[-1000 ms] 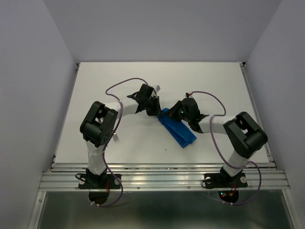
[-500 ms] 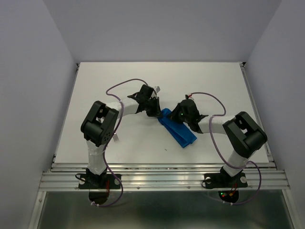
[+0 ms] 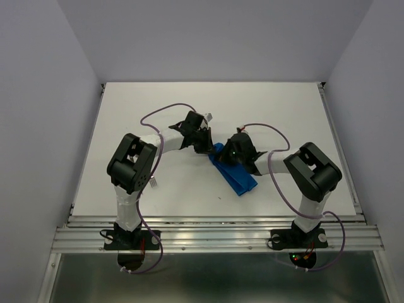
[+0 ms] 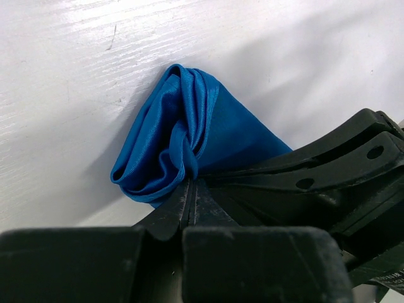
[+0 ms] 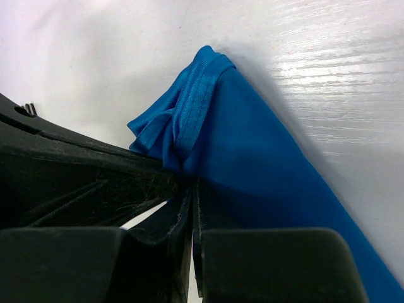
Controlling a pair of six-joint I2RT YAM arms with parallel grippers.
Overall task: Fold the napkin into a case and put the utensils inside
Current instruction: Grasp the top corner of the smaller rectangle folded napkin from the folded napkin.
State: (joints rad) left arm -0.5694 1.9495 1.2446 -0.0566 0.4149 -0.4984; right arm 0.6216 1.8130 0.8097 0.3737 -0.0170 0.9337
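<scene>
The bright blue napkin (image 3: 235,175) lies folded as a narrow strip running diagonally on the white table. Its far end is bunched into pleats (image 4: 183,136). My left gripper (image 3: 206,146) is shut on that bunched corner, fingertips pinching the cloth (image 4: 191,179). My right gripper (image 3: 228,154) sits close beside it, also shut on a fold of the same end (image 5: 191,179). The strip trails away from it towards the near right (image 5: 284,208). A small metal fork end (image 3: 153,184) peeks out beside the left arm's elbow. The knife is out of view.
Both arms reach inward and their grippers nearly meet over the table's middle. Purple cables loop above each wrist. The table's metal rail (image 3: 214,222) runs along the near edge, and grey walls enclose three sides.
The right arm's elbow has swung left and inward, and its gripper has moved lower. The napkin's near end has shifted slightly left. The left arm has held still.
</scene>
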